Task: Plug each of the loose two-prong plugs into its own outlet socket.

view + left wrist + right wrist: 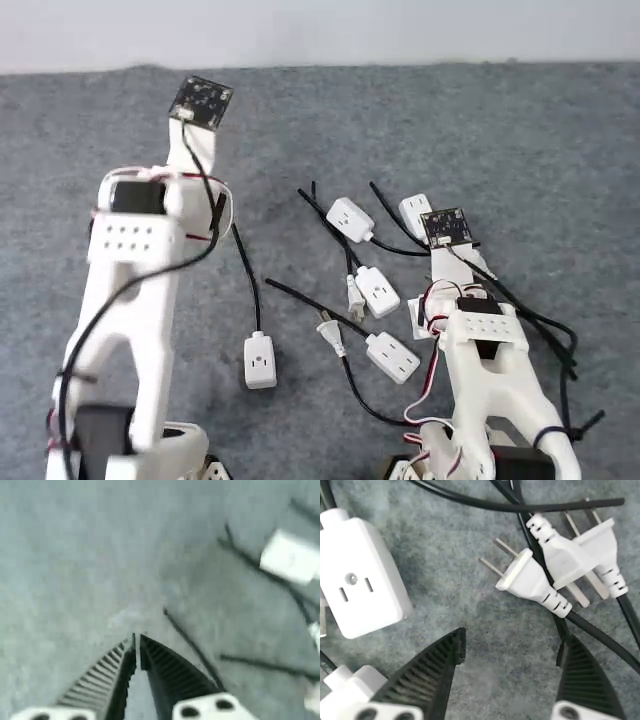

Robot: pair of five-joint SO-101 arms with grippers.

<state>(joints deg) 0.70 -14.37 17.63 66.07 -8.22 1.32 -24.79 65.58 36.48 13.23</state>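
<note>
Two-prong plug (532,582) parked just ahead of the right gripper (510,642), lined up with the gap but touching neither jaw. Wide open on that side, holding nothing. Lies slantwise to the jaws: prongs aimed roughly toward the outlet socket (362,575) close by, cord trailing off the opposite way past one jaw. Probably needs a wrist twist before closing, so as to pinch across the flat body rather than end to end. More plugs (590,540) heaped crosswise right behind, overlapping its cord, hard to count. Could easily get dragged along.

Over on the left of the high view, well apart from the whole tangle: left arm (130,300). Left gripper (137,639) pinched all but shut over bare grey mat (75,555), nothing between the teeth. Has only a lone socket (260,360) near it, at lower middle of that view. So definitely the right arm's pick.

Looked for writing, found none legible: plain white socket face with two slots and a round hole, no readable marks on the plugs either.
</note>
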